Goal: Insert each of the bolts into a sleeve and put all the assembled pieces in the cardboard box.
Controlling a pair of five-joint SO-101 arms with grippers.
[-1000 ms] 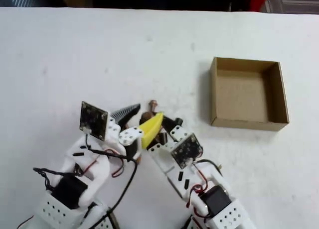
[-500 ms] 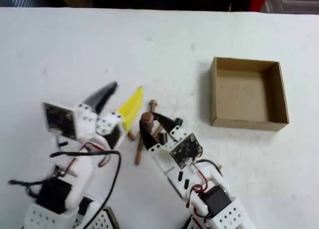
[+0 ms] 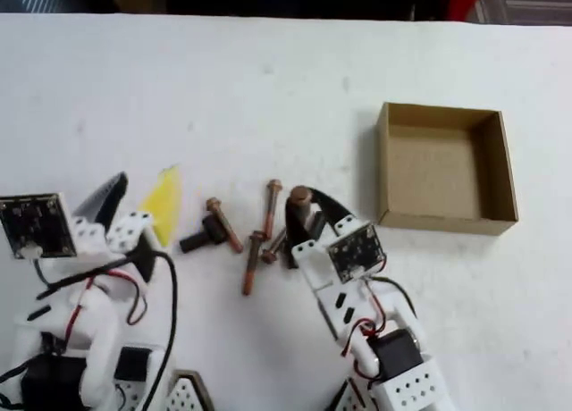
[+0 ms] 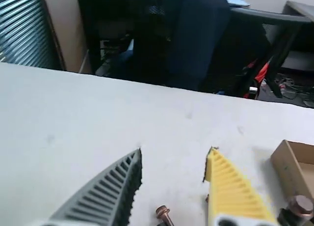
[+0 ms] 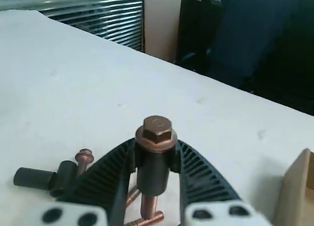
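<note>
The right pincer [image 5: 154, 150] is clamped on a sleeve [image 5: 152, 174] holding a bolt [image 5: 156, 130], mid-surface [image 3: 268, 89]; the box [image 3: 444, 216] lies toward 2 o'clock. Only the sleeve looks gripped, so tilting could let the bolt slide out. Its long axis stands roughly upright, head up. The left pincer [image 4: 175, 155], at 9 o'clock, stands apart.

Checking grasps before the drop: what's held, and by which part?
Right gripper grips the bolt-in-sleeve piece by its black sleeve; left gripper, open, holds nothing.
</note>
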